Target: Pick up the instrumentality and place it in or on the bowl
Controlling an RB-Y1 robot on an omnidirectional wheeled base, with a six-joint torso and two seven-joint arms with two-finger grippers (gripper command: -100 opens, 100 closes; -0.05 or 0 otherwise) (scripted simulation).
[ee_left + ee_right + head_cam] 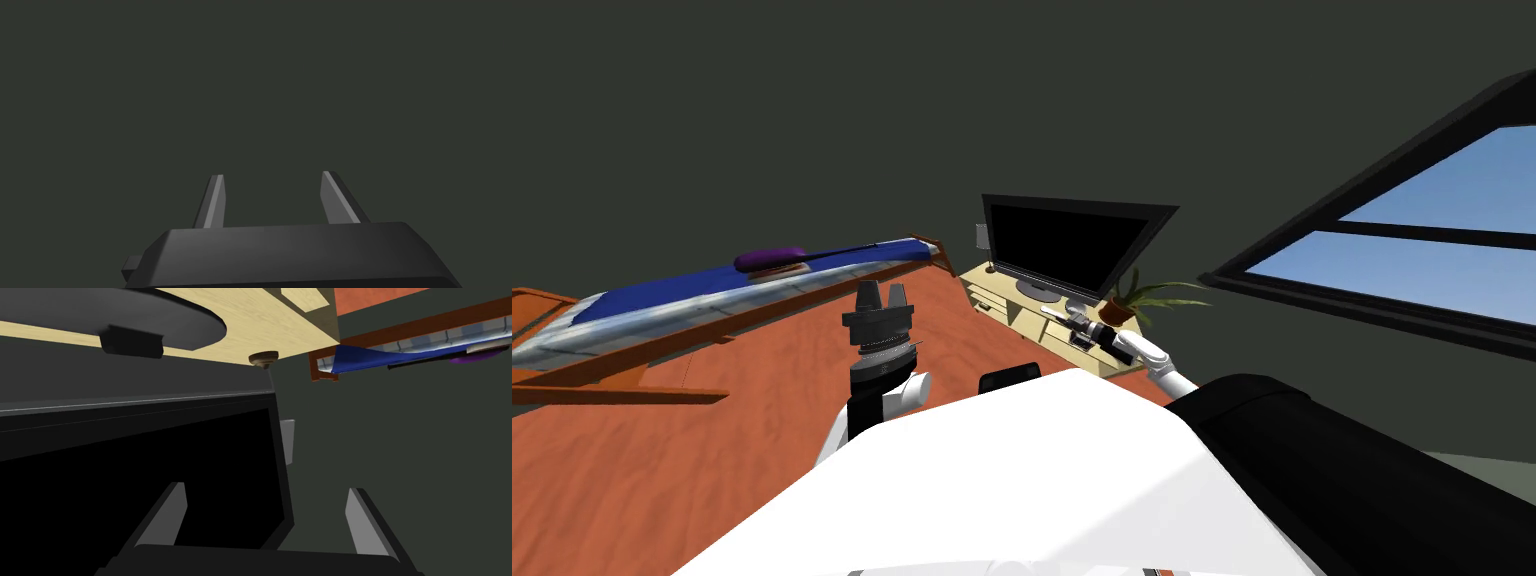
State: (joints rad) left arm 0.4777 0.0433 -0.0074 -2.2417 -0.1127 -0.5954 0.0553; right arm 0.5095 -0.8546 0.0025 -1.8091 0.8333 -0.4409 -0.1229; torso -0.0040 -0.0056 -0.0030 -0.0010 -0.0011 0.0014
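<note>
1. Jaws in the head view: the left gripper is held up in front of the chest, blades apart. The right gripper reaches toward the light wood stand under the television. Well off to the left lies a bed with a blue cover. On it a thin dark rod rests beside a purple pillow.
2. Left wrist view: the blades stand spread with nothing between them.
3. Right wrist view: the blades are spread and empty, pointing past the television's edge. A small brown round thing, the base of a lamp, sits on the stand beyond them.
4. By my reading nothing is picked up yet, so the grasp, the carry and the placing all remain. I cannot tell for certain which thing is the instrumentality. If it is the rod, it lies well apart from both jaws.
</note>
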